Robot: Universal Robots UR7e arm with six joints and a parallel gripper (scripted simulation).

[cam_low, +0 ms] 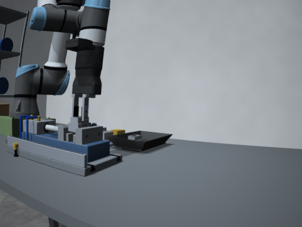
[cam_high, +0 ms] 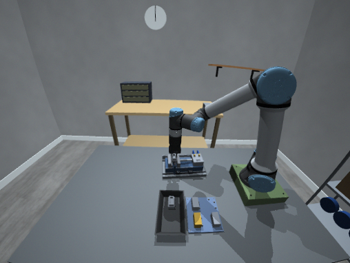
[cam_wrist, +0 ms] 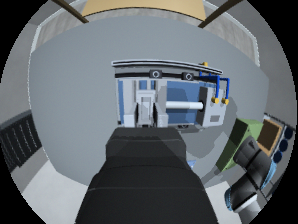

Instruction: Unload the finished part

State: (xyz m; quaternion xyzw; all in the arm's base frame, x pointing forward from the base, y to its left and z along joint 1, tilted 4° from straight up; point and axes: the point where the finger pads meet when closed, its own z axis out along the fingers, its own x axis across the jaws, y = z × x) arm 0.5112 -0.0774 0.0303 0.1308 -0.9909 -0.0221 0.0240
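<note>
The blue and grey vise (cam_high: 183,165) stands mid-table; it also shows in the side view (cam_low: 63,142) and the wrist view (cam_wrist: 169,99). My gripper (cam_low: 80,117) reaches straight down into it and is shut on the finished part (cam_low: 78,121), a grey block that sits between the vise jaws. In the overhead view the gripper (cam_high: 174,155) stands over the vise's left end. The black outfeed tray (cam_high: 170,212) lies in front of the vise with one grey pocketed part (cam_high: 171,202) in its far half. The tray also shows in the side view (cam_low: 140,139).
A blue plate (cam_high: 204,215) right of the tray holds two grey blocks and a yellow one (cam_high: 198,219). The arm's green base (cam_high: 258,189) stands at the right. A wooden table (cam_high: 162,113) with a drawer box is behind.
</note>
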